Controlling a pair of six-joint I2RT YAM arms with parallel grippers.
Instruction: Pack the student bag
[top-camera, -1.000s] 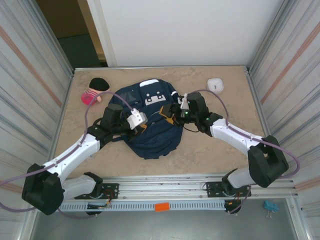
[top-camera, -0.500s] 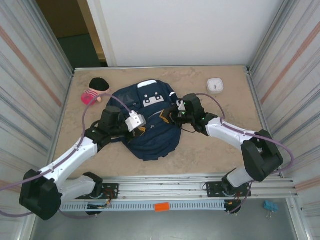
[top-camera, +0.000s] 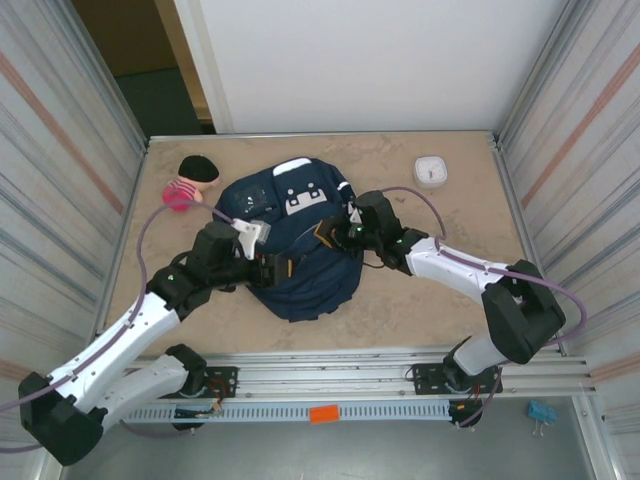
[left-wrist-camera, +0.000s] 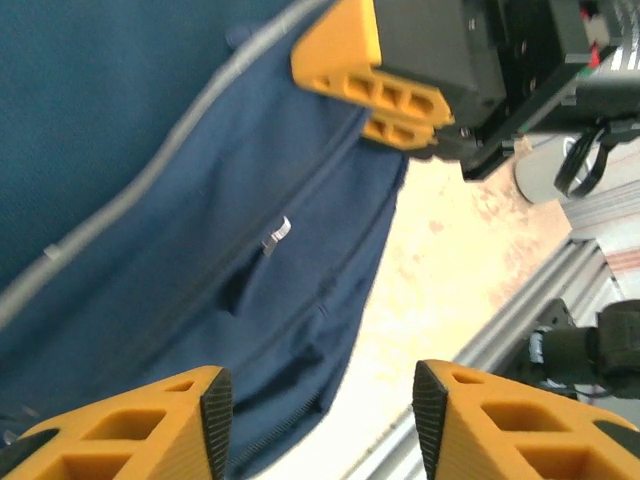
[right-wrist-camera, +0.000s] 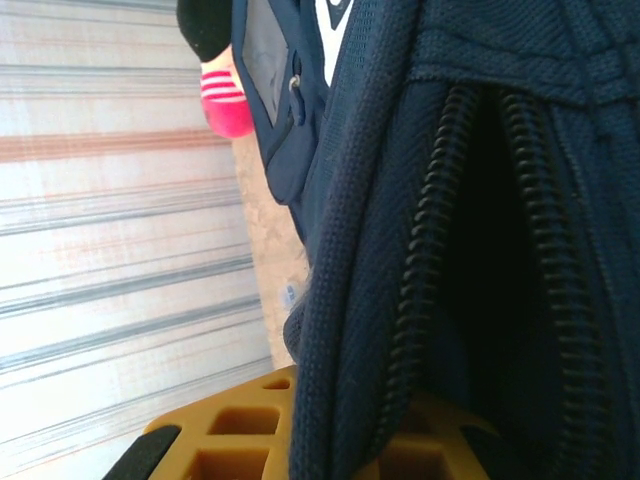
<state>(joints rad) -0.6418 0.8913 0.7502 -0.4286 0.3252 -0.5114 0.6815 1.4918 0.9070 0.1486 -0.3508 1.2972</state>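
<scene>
You have the student bag (top-camera: 305, 285) lying flat at the centre of the worktop (top-camera: 430, 300) in the top view. Your right gripper (top-camera: 328, 231) is pressed together, pinching the bag's fabric beside its parted zipper. Your left gripper (left-wrist-camera: 322, 400) stands spread over the bag's lower left, holding nothing. A pink-and-black toy (top-camera: 190, 180) sits at upper left

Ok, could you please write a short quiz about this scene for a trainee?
1. Fill in: the doll lies on the ___ arm's side of the bag.
2. True or false: the left pincer is open and empty.
3. The right pincer grips: A) doll B) bag C) nothing.
Key: 1 left; 2 true; 3 B.
</scene>
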